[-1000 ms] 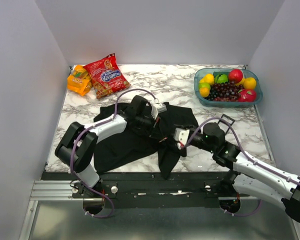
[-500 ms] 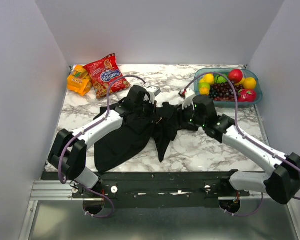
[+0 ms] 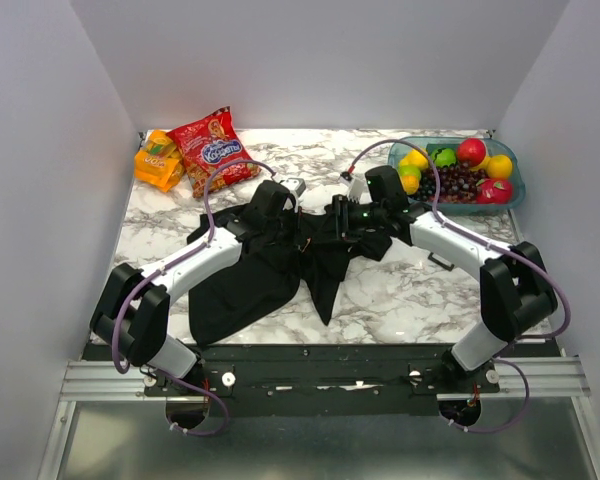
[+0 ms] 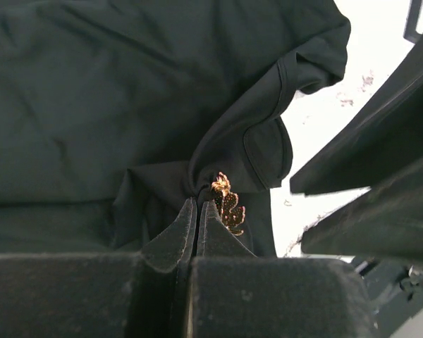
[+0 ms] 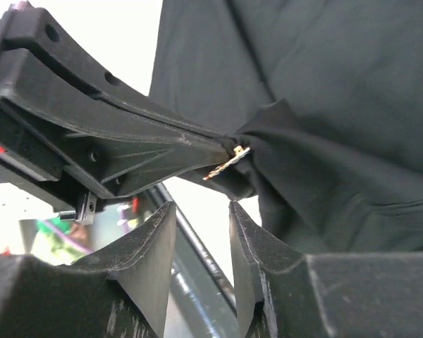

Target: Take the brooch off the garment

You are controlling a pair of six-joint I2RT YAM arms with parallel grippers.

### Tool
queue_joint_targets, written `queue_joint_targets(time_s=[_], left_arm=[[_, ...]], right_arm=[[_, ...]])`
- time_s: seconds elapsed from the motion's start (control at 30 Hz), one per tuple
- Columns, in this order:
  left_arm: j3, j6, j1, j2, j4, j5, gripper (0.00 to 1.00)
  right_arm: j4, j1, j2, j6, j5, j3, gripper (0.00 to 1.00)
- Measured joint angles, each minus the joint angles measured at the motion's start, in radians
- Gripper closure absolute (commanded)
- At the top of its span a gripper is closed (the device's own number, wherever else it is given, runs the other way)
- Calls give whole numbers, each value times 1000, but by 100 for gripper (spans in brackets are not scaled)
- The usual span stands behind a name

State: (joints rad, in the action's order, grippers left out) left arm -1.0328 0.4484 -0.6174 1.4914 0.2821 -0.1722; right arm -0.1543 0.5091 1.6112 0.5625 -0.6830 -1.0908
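Atop a pulled-up fold near the middle of the shirt, the tiny pale-gold, flower-shaped metal brooch (image 4: 228,204) is sitting pinned to the plain black soft-cloth short-sleeved garment (image 4: 92,105), just beside the tips of the left gripper (image 4: 197,204). That gripper's jaws are pressing fully together on the cloth of the fold, so the ornament is sticking out free to one side. You are holding the garment up with this claw while the other is poised for the pin. By my reading, the step in hand is the approach to grasp, and the brooch is not yet off.

The right gripper (image 5: 201,208) is hanging just short of the brooch. Its jaws are standing partly apart with nothing between them, the gap lying below the ornament in its own wrist view. Next you are needing to ease it forward until the brooch lies between the pads. Close on the metal alone, not on cloth or the left fingertips, then draw away from the fold while the left claw is bracing.

Seen from above, both arms are reaching forward and inward, forearms angling toward each other, wrists meeting over the shirt's upper middle on the white marble-patterned table (image 3: 400,300)
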Motion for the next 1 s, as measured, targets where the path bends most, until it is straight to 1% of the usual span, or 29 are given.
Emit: queue_joint_targets(time_s=[0.2, 0.33, 0.53, 0.8, 1.0], left_arm=[[-6, 10, 0, 1, -2, 29, 100], [-6, 13, 0, 2, -2, 31, 100], [-7, 15, 0, 6, -2, 34, 100], [-28, 17, 0, 10, 2, 47, 100], [-31, 20, 0, 11, 4, 50, 100]], right_arm=[[12, 0, 58, 60, -69, -14, 46], [27, 0, 103, 99, -72, -54, 44], [33, -1, 154, 134, -64, -115, 48], [6, -1, 172, 145, -42, -121, 49], [-15, -1, 172, 144, -34, -104, 56]])
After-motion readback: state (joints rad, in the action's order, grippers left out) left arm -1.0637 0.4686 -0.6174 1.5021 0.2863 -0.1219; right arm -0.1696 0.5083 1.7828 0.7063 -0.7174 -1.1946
